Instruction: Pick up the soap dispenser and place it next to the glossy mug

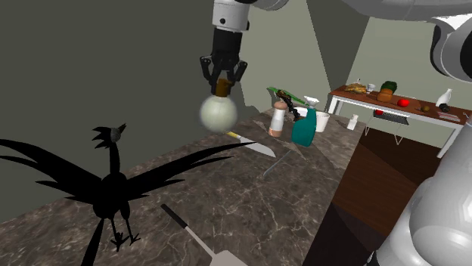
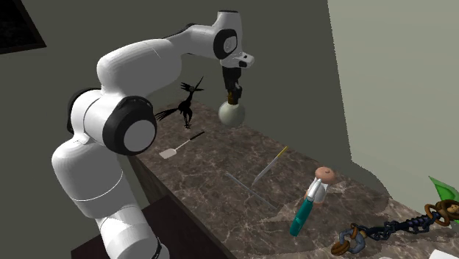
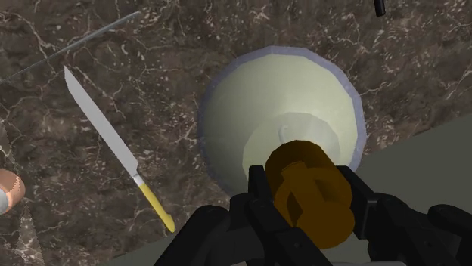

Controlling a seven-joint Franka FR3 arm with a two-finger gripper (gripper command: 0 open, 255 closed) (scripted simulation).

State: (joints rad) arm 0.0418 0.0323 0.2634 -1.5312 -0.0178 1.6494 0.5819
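While aloft between the fingers (image 3: 259, 198) — pale soap dispenser (image 1: 218, 112) (brown pump (image 3: 310, 190)).

The white arm (image 2: 140, 88) reaches over the dark marble bench (image 2: 221, 180). Its gripper (image 2: 234, 97) clasps the brown top of a dispenser (image 2: 232, 114), whose round pale body hangs under it, near the grey wall. A black bird figure (image 2: 185, 109) stands beside it. A spatula (image 2: 175, 151) lies near the bird. A thin knife (image 2: 266, 169), a standing teal bottle (image 2: 303, 212) and a chain (image 2: 386, 230) are on the bench toward the view's right.
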